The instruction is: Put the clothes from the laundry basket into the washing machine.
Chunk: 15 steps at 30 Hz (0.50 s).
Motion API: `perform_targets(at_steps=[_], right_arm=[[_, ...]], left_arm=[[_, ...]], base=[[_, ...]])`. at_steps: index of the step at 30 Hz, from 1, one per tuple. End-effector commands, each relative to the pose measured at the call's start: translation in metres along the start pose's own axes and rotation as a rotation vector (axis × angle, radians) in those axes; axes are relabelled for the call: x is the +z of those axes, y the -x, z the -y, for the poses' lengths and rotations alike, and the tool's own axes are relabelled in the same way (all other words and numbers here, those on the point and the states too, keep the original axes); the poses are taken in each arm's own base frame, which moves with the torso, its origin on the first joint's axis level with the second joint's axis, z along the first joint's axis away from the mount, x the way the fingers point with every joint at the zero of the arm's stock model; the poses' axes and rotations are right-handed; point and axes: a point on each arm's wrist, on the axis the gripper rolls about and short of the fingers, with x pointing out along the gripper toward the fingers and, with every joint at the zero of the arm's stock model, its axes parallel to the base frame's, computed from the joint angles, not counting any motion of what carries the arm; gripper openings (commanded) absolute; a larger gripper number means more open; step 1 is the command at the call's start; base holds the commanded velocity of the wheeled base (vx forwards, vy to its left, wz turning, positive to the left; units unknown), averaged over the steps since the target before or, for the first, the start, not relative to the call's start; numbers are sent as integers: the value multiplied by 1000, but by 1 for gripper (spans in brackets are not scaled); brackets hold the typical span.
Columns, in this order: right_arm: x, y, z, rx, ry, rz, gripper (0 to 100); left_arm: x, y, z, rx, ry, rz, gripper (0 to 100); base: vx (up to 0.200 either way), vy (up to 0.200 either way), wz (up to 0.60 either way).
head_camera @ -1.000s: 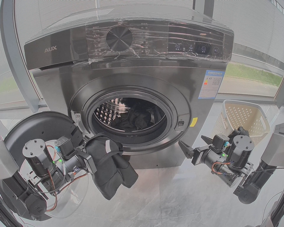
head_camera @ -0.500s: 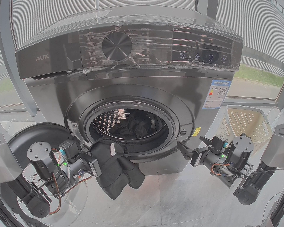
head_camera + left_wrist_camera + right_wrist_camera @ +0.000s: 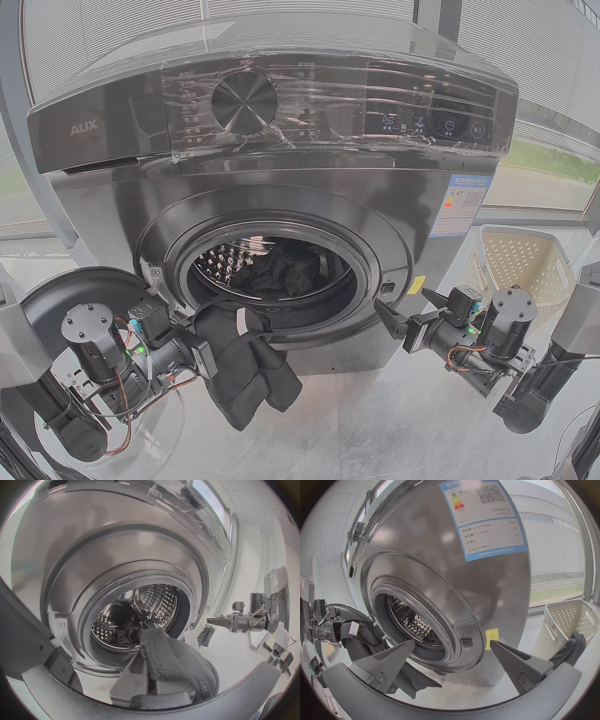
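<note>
Black garment pinched in the left gripper, hanging just outside the washing machine, low before the drum mouth; apt to snag on its rim or drop to the floor if released short; right gripper spread wide, empty, near the laundry basket.

The washing machine is shiny silver-grey with a dotted drum, a blue-and-white sticker and a small yellow sticker, the garment is black with a white tag, and the laundry basket is cream with tiny holes.
</note>
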Motion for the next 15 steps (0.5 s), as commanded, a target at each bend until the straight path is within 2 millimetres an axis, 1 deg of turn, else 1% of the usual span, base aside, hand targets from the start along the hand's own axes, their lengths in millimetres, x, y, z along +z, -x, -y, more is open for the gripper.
perform_targets(at_steps=[1, 4, 8, 11, 13, 15], right_arm=[[0, 0, 0, 0, 0, -1, 100], [-1, 1, 0, 1, 1, -4, 100], [-1, 2, -4, 16, 0, -7, 100], [2, 5, -10, 36, -1, 2, 100], [3, 7, -13, 49, 0, 6, 100], [3, 7, -14, 52, 0, 5, 100]], left_arm=[[0, 0, 1, -2, 0, 2, 0], [-1, 0, 2, -10, 0, -2, 0], [-1, 6, 12, -51, -3, -6, 0], [-2, 12, 29, -121, -9, -14, 0], [-3, 6, 35, -143, -19, -10, 0], [-7, -6, 37, -145, -20, -17, 0]], base=[[0, 0, 0], [0, 0, 0], [0, 0, 0], [0, 0, 0], [0, 0, 0], [0, 0, 0]])
